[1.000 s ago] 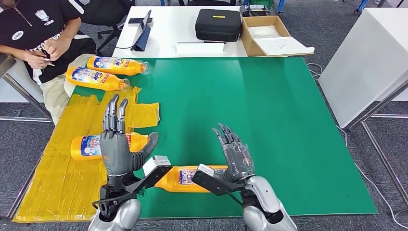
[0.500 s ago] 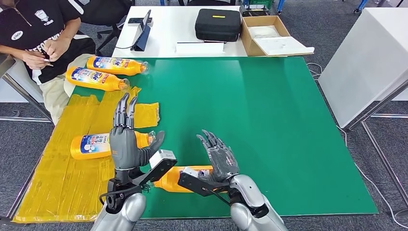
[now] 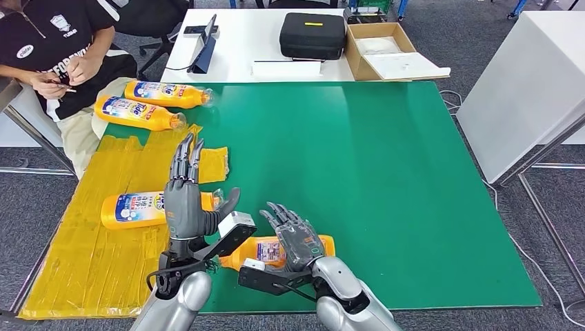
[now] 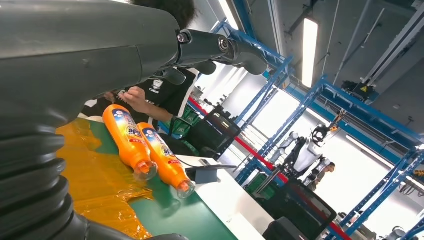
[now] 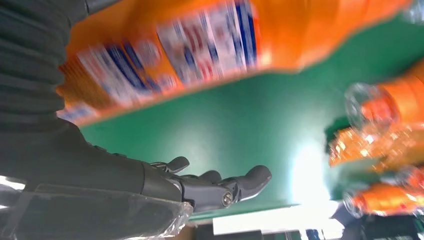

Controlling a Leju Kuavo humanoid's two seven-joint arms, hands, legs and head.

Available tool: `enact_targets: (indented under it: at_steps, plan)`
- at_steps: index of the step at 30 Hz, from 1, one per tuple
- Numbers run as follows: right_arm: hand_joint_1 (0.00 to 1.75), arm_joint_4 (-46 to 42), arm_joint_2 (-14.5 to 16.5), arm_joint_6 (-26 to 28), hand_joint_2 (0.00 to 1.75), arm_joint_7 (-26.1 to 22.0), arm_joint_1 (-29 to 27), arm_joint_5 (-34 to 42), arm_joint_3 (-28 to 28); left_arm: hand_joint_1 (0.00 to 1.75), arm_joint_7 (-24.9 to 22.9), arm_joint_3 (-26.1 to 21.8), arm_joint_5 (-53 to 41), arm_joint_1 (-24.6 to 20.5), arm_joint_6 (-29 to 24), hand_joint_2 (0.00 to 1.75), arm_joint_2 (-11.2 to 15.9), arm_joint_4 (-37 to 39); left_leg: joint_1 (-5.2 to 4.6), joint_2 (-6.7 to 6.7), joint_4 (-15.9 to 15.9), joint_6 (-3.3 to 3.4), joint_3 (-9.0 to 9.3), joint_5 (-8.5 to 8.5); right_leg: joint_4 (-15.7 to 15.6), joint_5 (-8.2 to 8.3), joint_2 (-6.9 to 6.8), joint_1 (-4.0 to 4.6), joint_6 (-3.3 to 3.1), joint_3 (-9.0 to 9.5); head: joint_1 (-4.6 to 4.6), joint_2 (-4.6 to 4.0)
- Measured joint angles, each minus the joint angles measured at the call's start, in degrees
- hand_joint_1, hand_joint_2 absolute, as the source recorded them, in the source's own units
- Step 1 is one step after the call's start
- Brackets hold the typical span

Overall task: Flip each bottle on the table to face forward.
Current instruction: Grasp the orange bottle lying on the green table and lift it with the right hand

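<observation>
Four orange plastic bottles with blue-and-white labels lie on their sides on the green mat-covered table (image 3: 414,179). The nearest bottle (image 3: 262,251) lies close to the table's front edge, lengthwise across the robot's front, partly covered by the right hand (image 3: 295,234), which is low beside it with fingers spread and extended, holding nothing; whether the hand touches the bottle cannot be determined. In the right wrist view the same bottle (image 5: 210,45) appears blurred, with the hand's dark fingers (image 5: 220,187) apart from it and open. The second bottle (image 3: 134,209) lies on the crinkled yellow plastic sheet (image 3: 76,241) covering the table's left portion, its clear cap toward the centre; the left hand (image 3: 185,200) stands upright in front of its neck end, fingers straight and together, thumb splayed out, gripping nothing. The remaining pair of bottles (image 3: 148,103) lie side by side at the far left corner, caps pointing toward the table's middle; the left wrist view shows these two (image 4: 145,150) lying parallel and touching. A seated person in a black shirt (image 3: 48,41) is beside that corner, hands together. Beyond the green table stands a white table (image 3: 241,34) carrying a black zip case (image 3: 312,34), an open cardboard box (image 3: 386,49) and a propped tablet (image 3: 205,45).
</observation>
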State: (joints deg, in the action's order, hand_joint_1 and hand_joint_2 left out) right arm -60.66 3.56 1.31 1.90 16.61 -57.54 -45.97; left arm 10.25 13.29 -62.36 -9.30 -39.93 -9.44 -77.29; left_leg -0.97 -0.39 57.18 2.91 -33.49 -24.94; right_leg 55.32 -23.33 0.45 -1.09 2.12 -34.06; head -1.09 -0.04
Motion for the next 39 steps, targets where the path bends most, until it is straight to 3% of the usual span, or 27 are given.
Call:
enact_targets:
  at_steps: [20, 39]
  plan:
    - [0.00, 14.36, 0.04, -0.27, 1.75, 0.33, 7.74, 0.95, -6.37, 0.00, 2.52, -4.85, 0.43, 0.52, 0.00, 1.75, -1.50, 1.27, 0.00, 0.02, 0.00, 0.03, 0.23, 0.02, -0.01, 0.01, 0.01, 0.00, 0.00, 0.21, 0.00, 0.00]
    - [0.00, 16.95, -1.03, 1.13, 1.75, 2.21, 9.85, 0.22, -8.12, 0.00, 3.60, -7.96, 0.37, 2.11, -0.01, 1.75, -2.08, 1.39, -0.02, 0.01, 0.00, 0.05, 0.49, 0.04, -0.02, 0.02, 0.00, -0.01, 0.01, 0.48, 0.01, 0.01]
